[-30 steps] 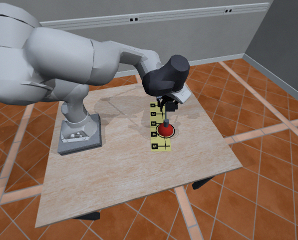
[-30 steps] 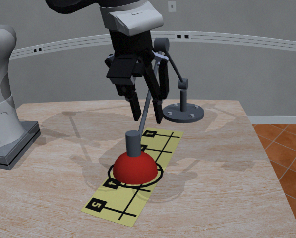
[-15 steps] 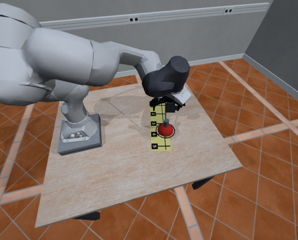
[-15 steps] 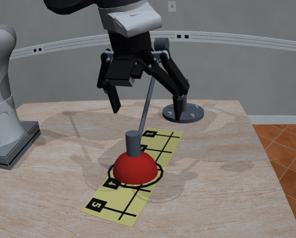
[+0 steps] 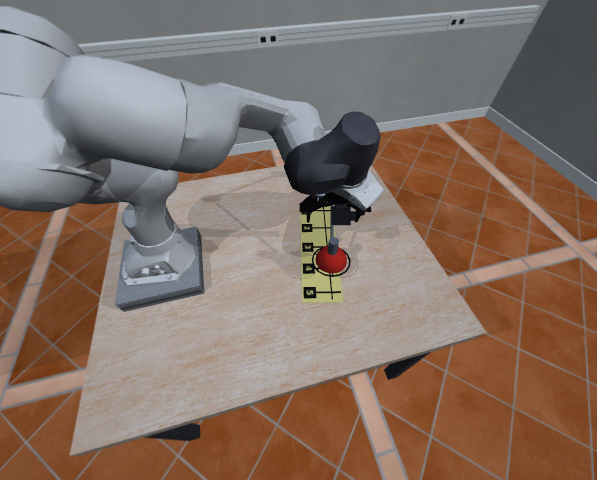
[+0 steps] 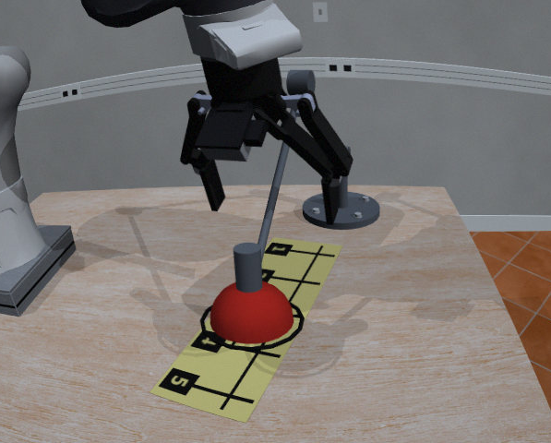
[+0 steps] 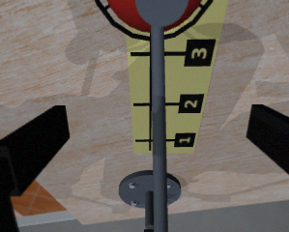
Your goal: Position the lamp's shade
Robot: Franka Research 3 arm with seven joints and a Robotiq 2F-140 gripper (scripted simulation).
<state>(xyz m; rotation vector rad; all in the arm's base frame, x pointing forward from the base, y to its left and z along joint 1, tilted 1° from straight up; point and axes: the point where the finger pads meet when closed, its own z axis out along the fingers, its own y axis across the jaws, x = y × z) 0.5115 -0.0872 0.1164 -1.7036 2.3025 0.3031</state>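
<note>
The lamp's red dome shade [image 6: 251, 312] with its grey cap hangs low over the yellow numbered strip [image 6: 251, 329], about between labels 3 and 4. A black ring shows around its rim, and label 3 is hidden in this view. The thin grey lamp arm [image 6: 272, 190] rises from the cap toward the round grey foot [image 6: 341, 209] beyond mark 1. My gripper [image 6: 272, 214] is open, with one finger on each side of the arm and apart from it. In the wrist view the open gripper [image 7: 156, 137] straddles the arm [image 7: 157, 121], with the foot [image 7: 150, 188] below and the shade [image 7: 156, 12] at the top. In the top view the gripper [image 5: 334, 211] hides the foot.
The robot base [image 5: 158, 263] stands on the bench at the left. The strip runs from mark 1 near the foot to mark 5 [image 6: 180, 379] nearest the front. The bench's right edge drops to a tiled floor [image 6: 528, 286].
</note>
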